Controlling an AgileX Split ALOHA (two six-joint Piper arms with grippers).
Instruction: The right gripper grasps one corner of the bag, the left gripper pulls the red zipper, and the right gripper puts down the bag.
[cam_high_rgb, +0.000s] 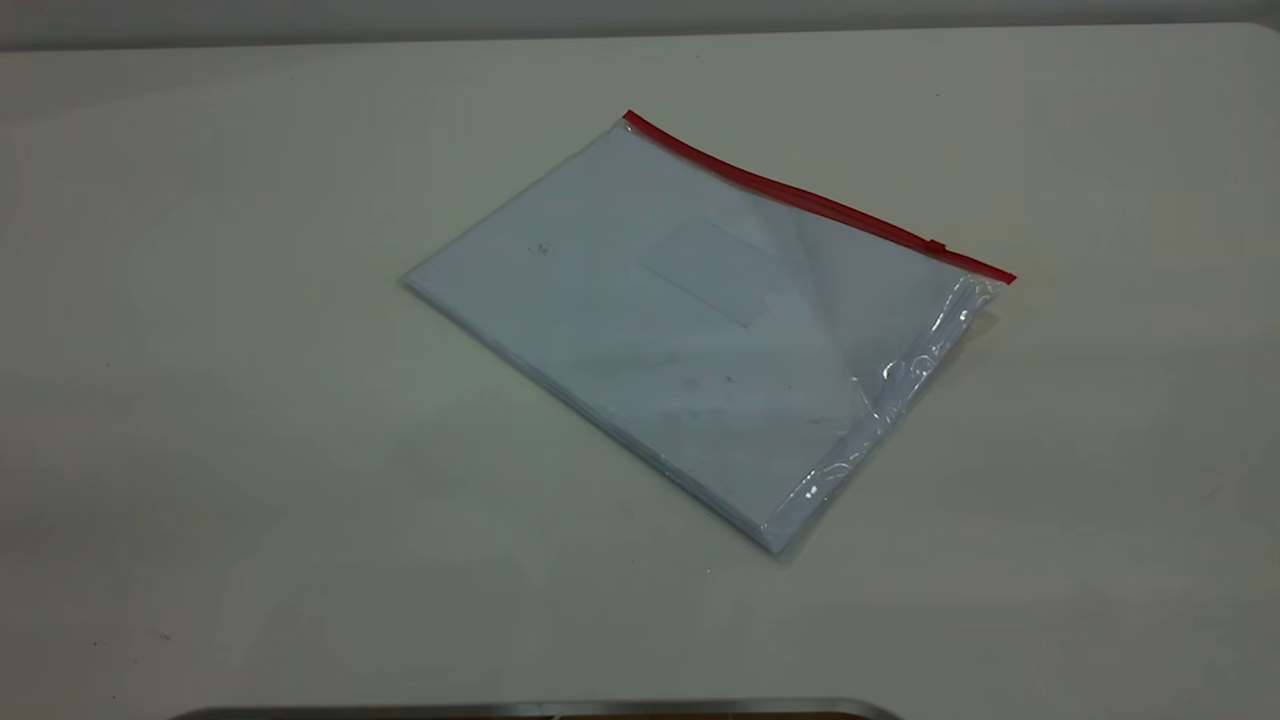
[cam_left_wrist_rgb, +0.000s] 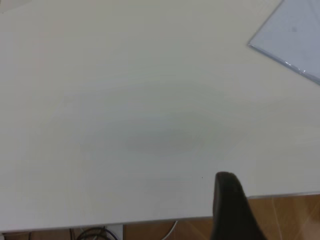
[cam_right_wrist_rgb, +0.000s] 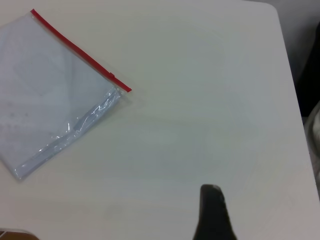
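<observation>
The bag (cam_high_rgb: 700, 330) lies flat on the counter (cam_high_rgb: 200, 400), well apart from both grippers; whether either gripper is wide or narrow, I cannot tell.

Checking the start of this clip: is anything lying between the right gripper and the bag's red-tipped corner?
Nothing visible. In the right wrist view only bare table lies between the right gripper and the corner of the bag. The exterior view shows nothing else near the bag. The red zipper is uncovered.
</observation>
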